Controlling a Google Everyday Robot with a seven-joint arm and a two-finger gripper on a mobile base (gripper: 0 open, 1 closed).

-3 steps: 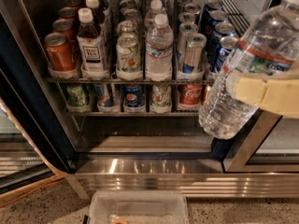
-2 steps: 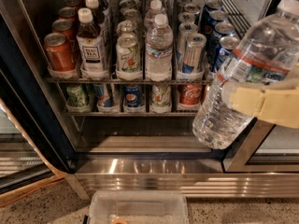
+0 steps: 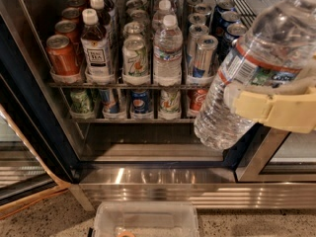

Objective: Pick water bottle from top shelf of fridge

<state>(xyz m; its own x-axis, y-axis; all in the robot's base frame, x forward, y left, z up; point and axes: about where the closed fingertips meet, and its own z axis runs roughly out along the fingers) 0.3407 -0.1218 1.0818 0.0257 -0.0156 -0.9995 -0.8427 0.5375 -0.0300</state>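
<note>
Starting at the left end of the top shelf (image 3: 123, 85) of the fridge (image 3: 29, 107), we see a red can (image 3: 61, 54). A dark tea bottle (image 3: 97, 46) stands in the lane to its right. Near the shelf's middle a spare bottle (image 3: 168, 51) of the same clear ribbed kind stands upright behind the front stop.

To the right of the shelf, and in front of it, is the water bottle (image 3: 256, 48) we want. It is out of its lane and in the air, tilted so the cap points up and right and the base hangs below the level of the shelf's front rail. The gripper (image 3: 256, 102) is clamped on it, with its beige fingers (image 3: 279, 111) wrapped across the body just under the red-banded label.

We judge the bottle full, so it should be fairly heavy for its size. The thin ribbed wall will likely give under a hard squeeze. Cold plastic may also be slick, and the tilt suggests the load could pivot in the grip. We think the hold is well placed, because the ribs there offer some purchase. We would favour firm but moderate pressure and a slow carry.
</note>
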